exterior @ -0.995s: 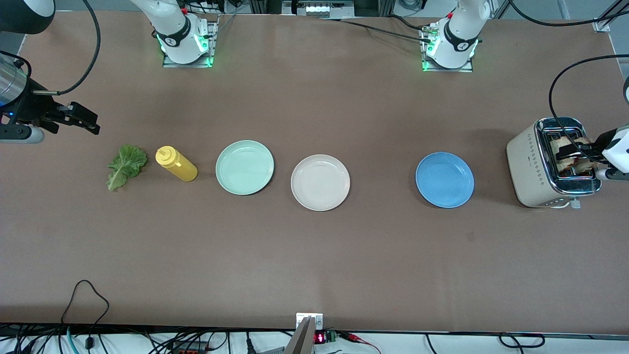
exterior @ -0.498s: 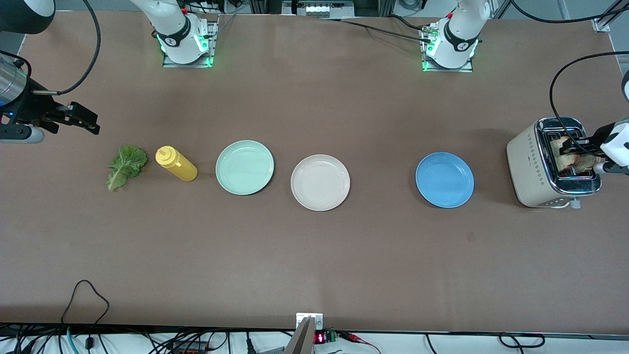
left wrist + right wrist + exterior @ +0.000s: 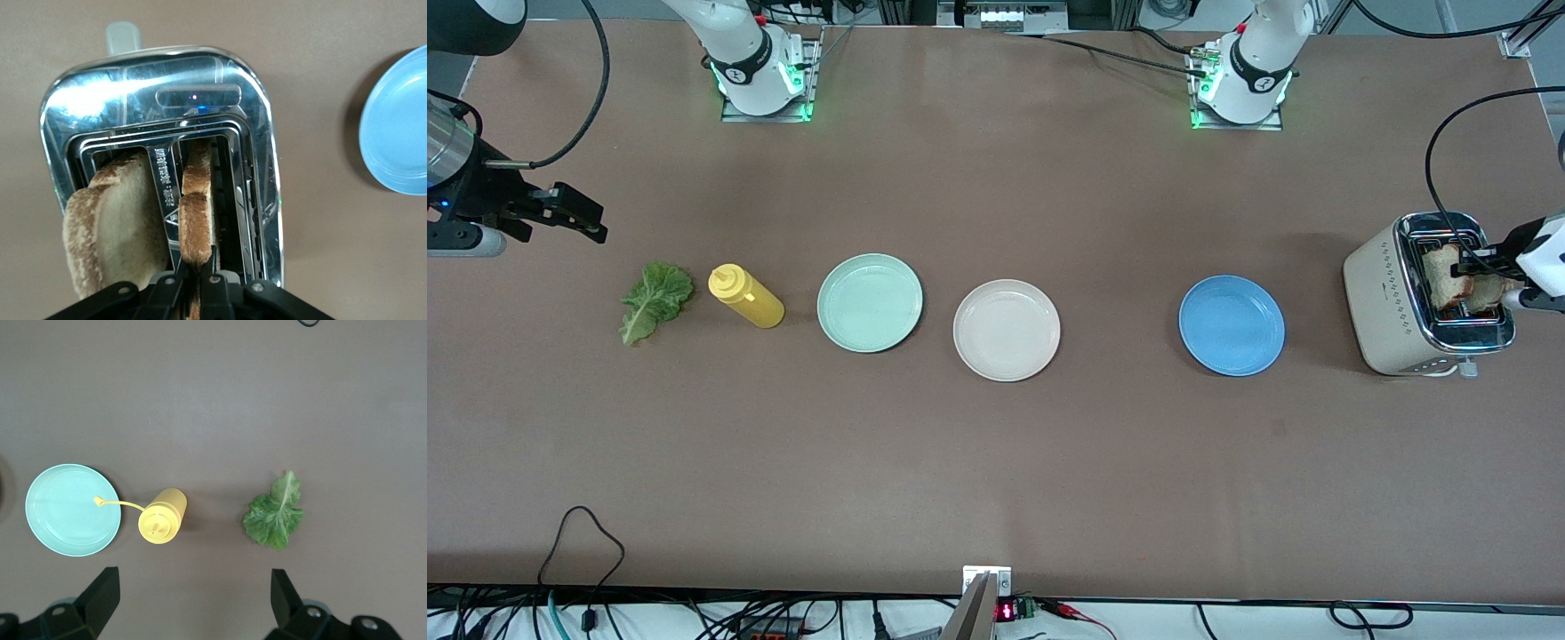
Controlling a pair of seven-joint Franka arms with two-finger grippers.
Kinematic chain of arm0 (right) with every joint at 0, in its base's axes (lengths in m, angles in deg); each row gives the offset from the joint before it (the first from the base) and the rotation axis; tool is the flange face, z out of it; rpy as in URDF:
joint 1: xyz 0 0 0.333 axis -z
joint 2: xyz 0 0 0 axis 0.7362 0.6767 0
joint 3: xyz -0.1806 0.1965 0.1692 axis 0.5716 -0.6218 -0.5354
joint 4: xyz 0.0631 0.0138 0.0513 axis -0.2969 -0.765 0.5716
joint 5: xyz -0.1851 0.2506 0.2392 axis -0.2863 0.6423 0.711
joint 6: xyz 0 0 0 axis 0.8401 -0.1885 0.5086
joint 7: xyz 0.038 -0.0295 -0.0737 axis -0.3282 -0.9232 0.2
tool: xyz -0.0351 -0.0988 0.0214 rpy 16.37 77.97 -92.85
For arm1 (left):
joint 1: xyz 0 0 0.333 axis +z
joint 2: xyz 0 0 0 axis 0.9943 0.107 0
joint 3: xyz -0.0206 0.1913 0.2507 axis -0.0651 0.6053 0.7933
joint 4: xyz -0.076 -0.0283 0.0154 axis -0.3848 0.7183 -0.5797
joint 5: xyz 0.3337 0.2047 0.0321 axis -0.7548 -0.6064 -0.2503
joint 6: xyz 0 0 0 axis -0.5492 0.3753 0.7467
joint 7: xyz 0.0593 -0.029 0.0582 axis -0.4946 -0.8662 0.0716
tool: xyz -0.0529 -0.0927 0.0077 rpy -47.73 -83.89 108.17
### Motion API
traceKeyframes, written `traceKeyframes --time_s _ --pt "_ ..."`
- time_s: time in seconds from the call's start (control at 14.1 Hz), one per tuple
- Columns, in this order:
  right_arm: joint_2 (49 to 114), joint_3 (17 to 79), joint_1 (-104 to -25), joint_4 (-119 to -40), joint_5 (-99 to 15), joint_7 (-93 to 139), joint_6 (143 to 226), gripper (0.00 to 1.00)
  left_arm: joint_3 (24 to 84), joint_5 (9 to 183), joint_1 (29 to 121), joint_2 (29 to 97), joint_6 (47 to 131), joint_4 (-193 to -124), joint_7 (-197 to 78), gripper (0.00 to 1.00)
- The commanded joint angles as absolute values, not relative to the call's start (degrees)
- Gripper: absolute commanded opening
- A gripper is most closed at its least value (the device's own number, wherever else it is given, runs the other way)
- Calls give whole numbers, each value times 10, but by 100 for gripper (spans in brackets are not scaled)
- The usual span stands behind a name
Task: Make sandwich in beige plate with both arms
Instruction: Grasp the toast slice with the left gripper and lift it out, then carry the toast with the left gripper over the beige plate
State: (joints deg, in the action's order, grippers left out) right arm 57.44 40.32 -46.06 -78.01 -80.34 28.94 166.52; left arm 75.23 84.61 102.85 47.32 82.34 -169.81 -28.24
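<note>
Brown matting covers the whole desk (image 3: 996, 462), and everything on it sits in one row, with the beige plate (image 3: 1007, 330) in the middle as the marker. That plate is bare: no bread or leaf is on it yet.

Toward the right arm's end from the beige plate come a mint-green plate (image 3: 870, 302), a yellow squeeze bottle (image 3: 746, 297) lying on its side, and a lettuce leaf (image 3: 655, 300). The right end effector (image 3: 193, 600) waits above this end of the desk, fingers spread wide, grasping nothing.

Toward the left arm's end from the beige plate lie a blue plate (image 3: 1232, 324) and then a cream toaster (image 3: 1392, 307) holding two toast slices.

The change is at the toaster. A second ago the left end effector (image 3: 1476, 264) straddled a toast slice (image 3: 195, 213) with its fingers apart; now it is clenched on that slice's upper edge, and the slice still sits in its slot. The first bread pickup looks secured, so lifting out and carrying it to the beige plate seems next.

The left arm is mostly cut off at the front view's edge, and the fingertips are hard to make out against the toast.
</note>
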Motion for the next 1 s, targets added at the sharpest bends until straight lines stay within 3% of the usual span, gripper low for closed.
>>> traceKeyframes --time_s 0.0,0.43,0.92 --pt "582 403 -461 -762 -805 285 1653 100 746 840 1033 465 740 -1636 -269 0" --pt "590 403 -461 -745 -804 284 1649 100 726 836 1017 466 545 -1473 -259 1" --pt "590 403 -461 -745 -803 284 1650 100 543 849 1000 489 515 -1463 -269 0"
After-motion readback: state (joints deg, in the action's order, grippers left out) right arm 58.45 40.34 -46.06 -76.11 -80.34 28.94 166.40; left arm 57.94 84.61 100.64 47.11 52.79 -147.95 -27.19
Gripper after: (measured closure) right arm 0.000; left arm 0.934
